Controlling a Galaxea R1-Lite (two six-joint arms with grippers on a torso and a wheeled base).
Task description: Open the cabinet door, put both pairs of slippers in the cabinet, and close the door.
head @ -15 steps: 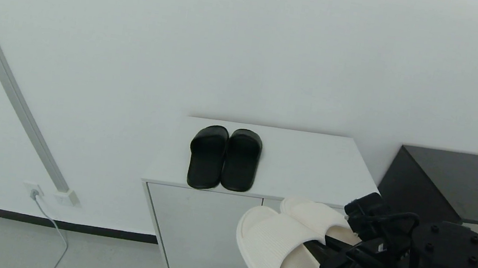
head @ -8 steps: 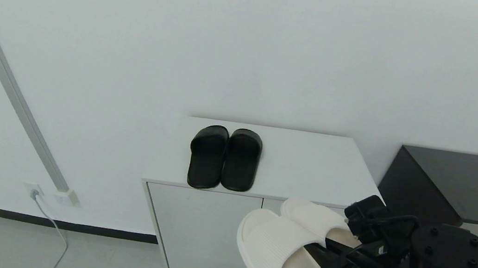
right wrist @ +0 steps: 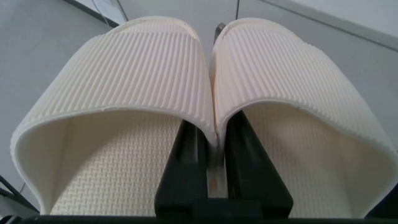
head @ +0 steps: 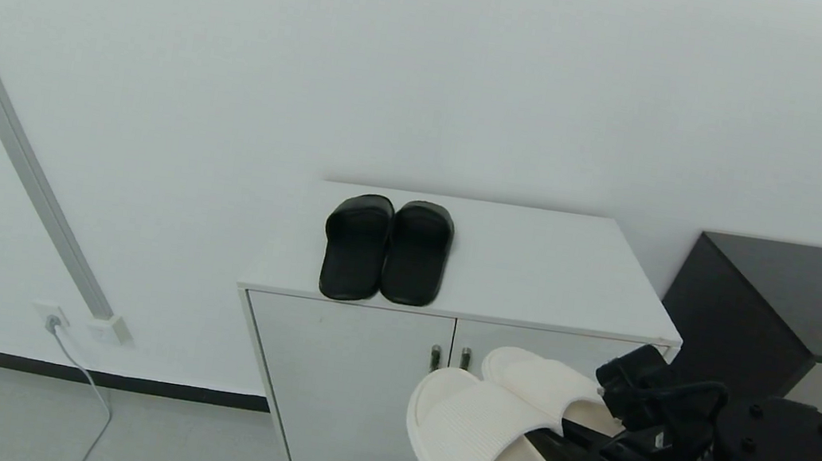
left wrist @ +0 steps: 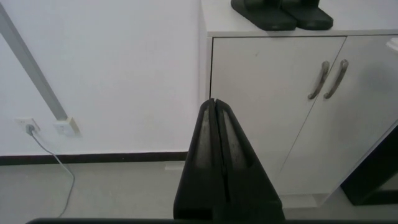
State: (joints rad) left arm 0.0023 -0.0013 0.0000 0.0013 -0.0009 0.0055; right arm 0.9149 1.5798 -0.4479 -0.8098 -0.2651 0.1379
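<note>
Cabinet (head: 348,390) is recorded with both doors shut, handles (head: 448,358) paired at the centre seam. White slippers (head: 487,434) are held before the right door, their adjoining inner walls pinched by the right hand (right wrist: 214,155). Black slippers (head: 386,249) are set side by side on the cabinet top, at its front edge. Left hand (left wrist: 214,109) is pressed together, holding nothing.

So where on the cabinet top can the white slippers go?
The cabinet top is bare from the black slippers to its right edge. Left of them only a thin strip is free. The white slippers crowd the door handles.
</note>
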